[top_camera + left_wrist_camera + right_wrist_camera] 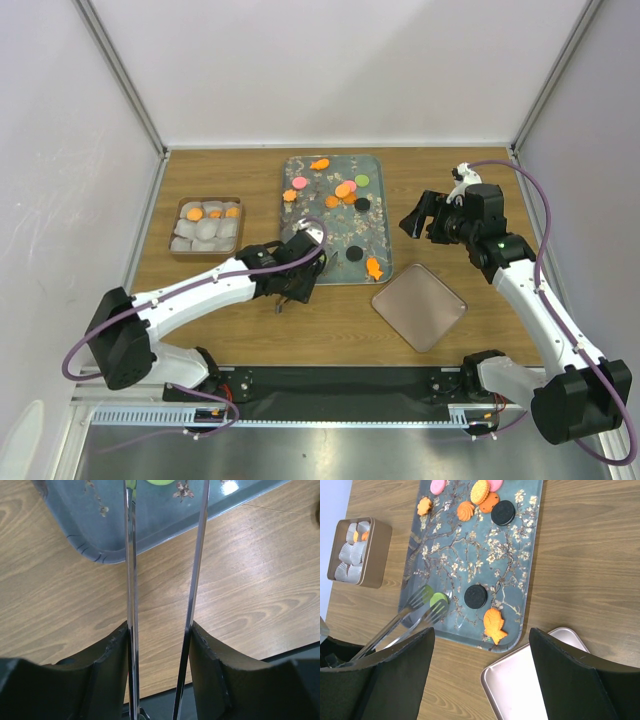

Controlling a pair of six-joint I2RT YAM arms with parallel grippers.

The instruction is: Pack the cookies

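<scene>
Left gripper (159, 632) is clamped on a pair of metal tongs (131, 580). Its fingers press the two blades from outside, and the blades stand a little apart, reaching out over the near-left corner of the floral tray (470, 555). The tongs' long axis slants from near-left to far-right, and the forked tips sit right at a green cookie (438, 599) lying flat on the near part of the tray, one tip on either side of it. Whether they actually pinch it, you can't tell. Just to its right is a black disc (475, 596). Down by the near-right corner lies an orange fish (494, 625), long axis running near to far along the tray's right rim, tail end seemingly toward the near edge. The other cookies (345, 190) are bunched at the far end, orange, pink, green and black, and a second fish (320, 164) at the far rim lies crosswise, left to right. On the left stands a box (377, 555) of white paper cups with a few orange pieces in them. Right gripper (482, 630) hangs over the worktop (420, 170) to the right of the tray, jaws spread wide with nothing in them. A pinkish square lid (418, 305) lies flat off the tray's near-right corner, turned corner-on.
</scene>
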